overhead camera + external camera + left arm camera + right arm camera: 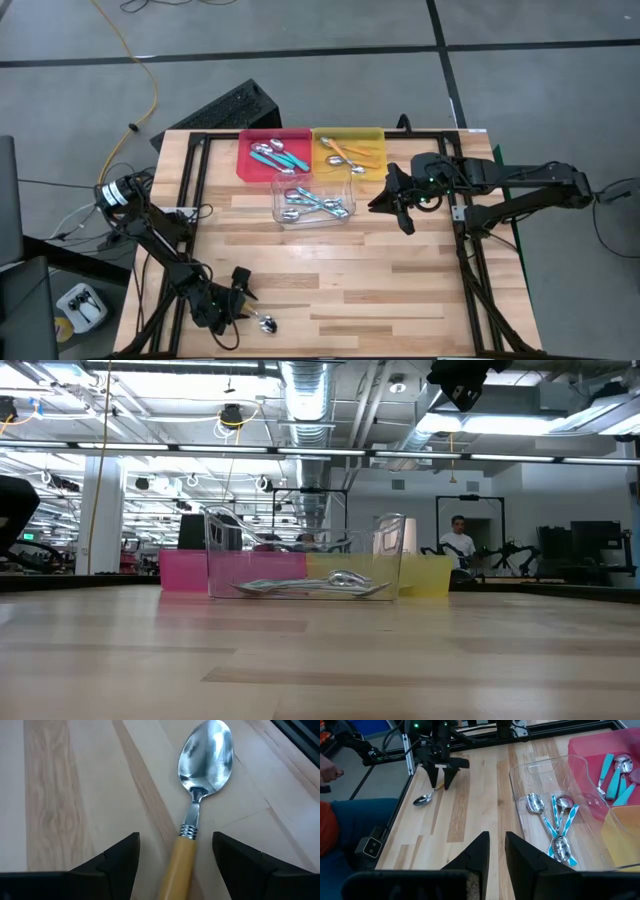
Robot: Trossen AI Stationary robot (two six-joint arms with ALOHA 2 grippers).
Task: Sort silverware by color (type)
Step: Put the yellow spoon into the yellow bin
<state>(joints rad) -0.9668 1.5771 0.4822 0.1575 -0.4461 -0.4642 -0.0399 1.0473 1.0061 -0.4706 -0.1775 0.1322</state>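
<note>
The left tool (175,865) stood wide apart around the orange spoon (200,795); next it needed to squeeze its handle.

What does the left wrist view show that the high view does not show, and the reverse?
Only the left wrist view shows the open fingers of the left gripper on either side of the orange handle, apart from it. Only the high view shows the red tray, yellow tray, clear tray and right gripper near them. Both show the orange-handled spoon lying on the wooden table.
</note>
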